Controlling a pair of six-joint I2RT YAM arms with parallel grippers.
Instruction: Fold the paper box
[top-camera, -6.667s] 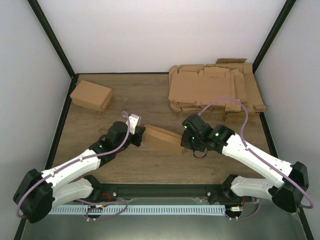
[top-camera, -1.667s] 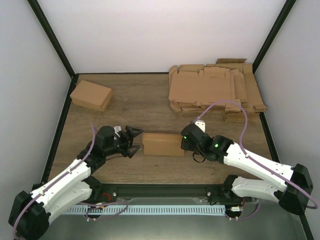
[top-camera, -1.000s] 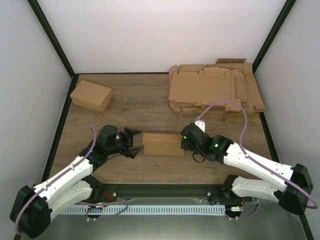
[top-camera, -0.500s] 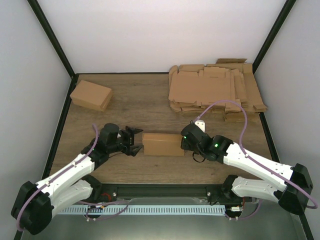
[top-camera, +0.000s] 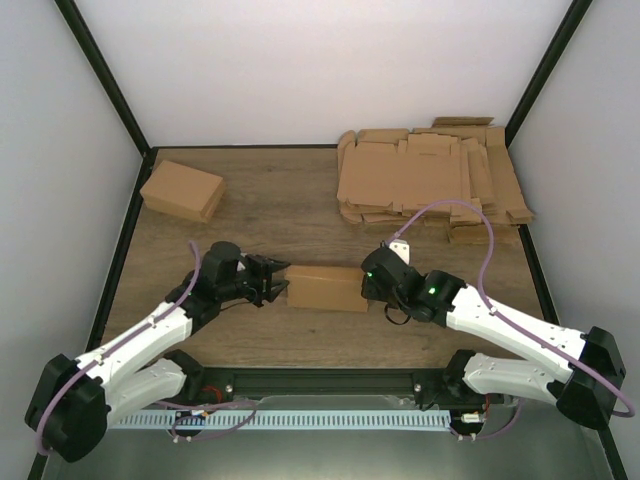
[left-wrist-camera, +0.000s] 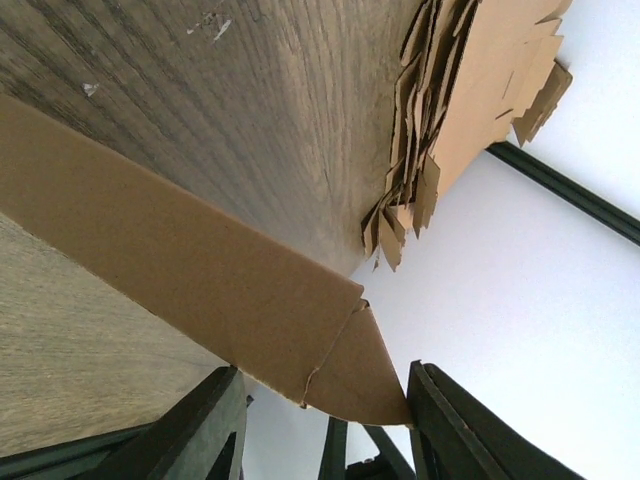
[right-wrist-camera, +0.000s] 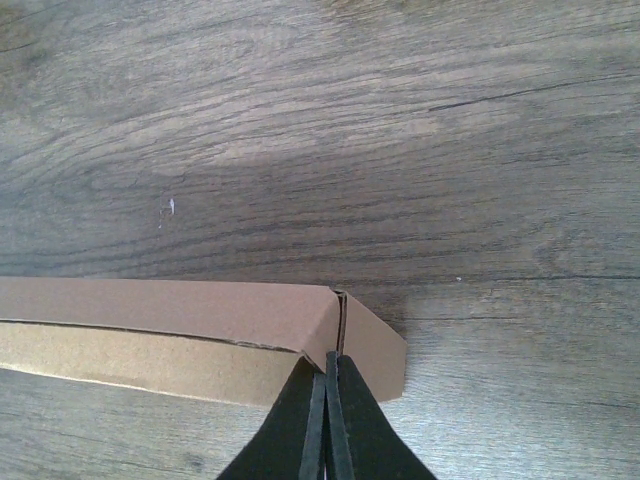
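Resting on the worktop, the paper box sits between the half-wide left hand and closed right hand.

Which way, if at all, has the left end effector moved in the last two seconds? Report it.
Yes. The left end effector has moved right, away from the table's left rail, up to the paper box, at its left end.

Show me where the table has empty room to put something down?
The biggest bare patch of table is at the back, between the closed box on the left and the pile of flat cardboard on the right. A smaller strip lies on the near side of the paper box. It's crowded where the left arm and right arm meet that box.
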